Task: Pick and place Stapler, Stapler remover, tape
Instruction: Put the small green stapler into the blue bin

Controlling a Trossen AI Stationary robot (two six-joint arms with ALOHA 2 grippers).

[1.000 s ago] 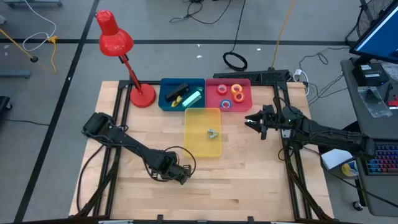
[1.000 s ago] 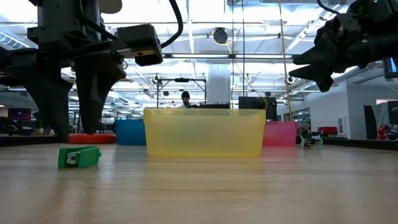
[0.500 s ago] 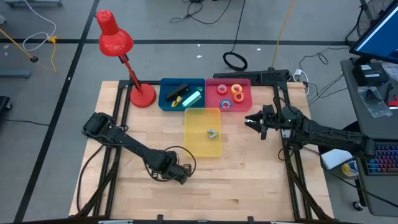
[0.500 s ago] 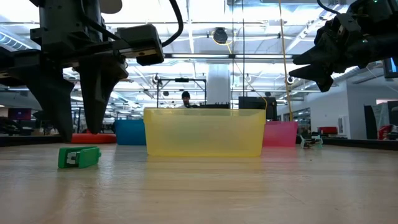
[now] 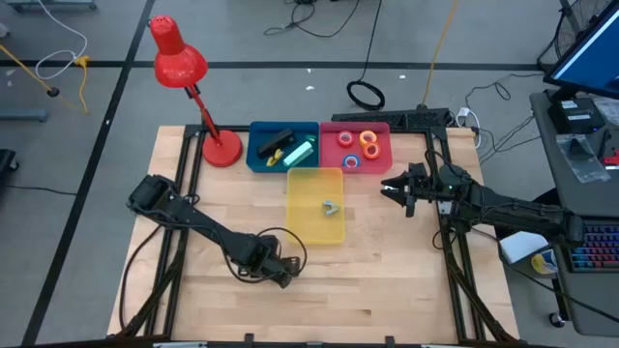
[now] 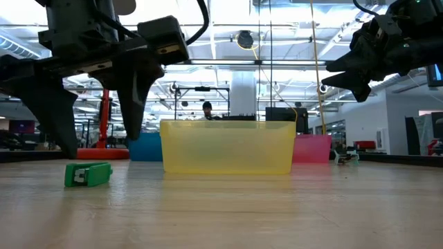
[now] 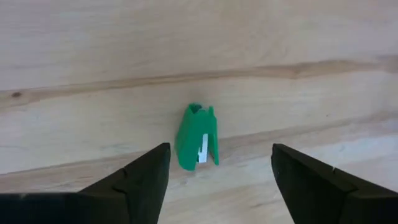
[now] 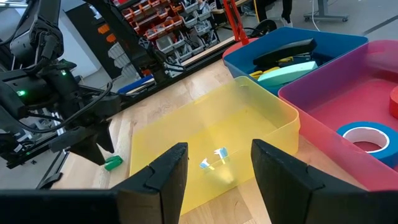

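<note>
- The left gripper (image 6: 93,149) has been spread wider than a moment ago, above the green stapler (lying free on the near-left table (image 5: 387,271)).
- The right gripper (image 5: 390,188), unmoved, is kept apart, holding nothing.

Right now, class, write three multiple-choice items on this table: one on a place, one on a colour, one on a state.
1. Where does the small green stapler lie?
A. in the yellow bin
B. on the bare wood
C. in the blue bin

2. What colour is the bin holding the tape rolls?
A. pink
B. yellow
C. blue

3. How do the left gripper's jaws stand?
A. clamped on the stapler
B. open above it
C. shut, empty

Answers: 1 B, wood all round it. 2 A, rings lie in the pink bin. 3 B, fingers apart, stapler untouched.
</note>
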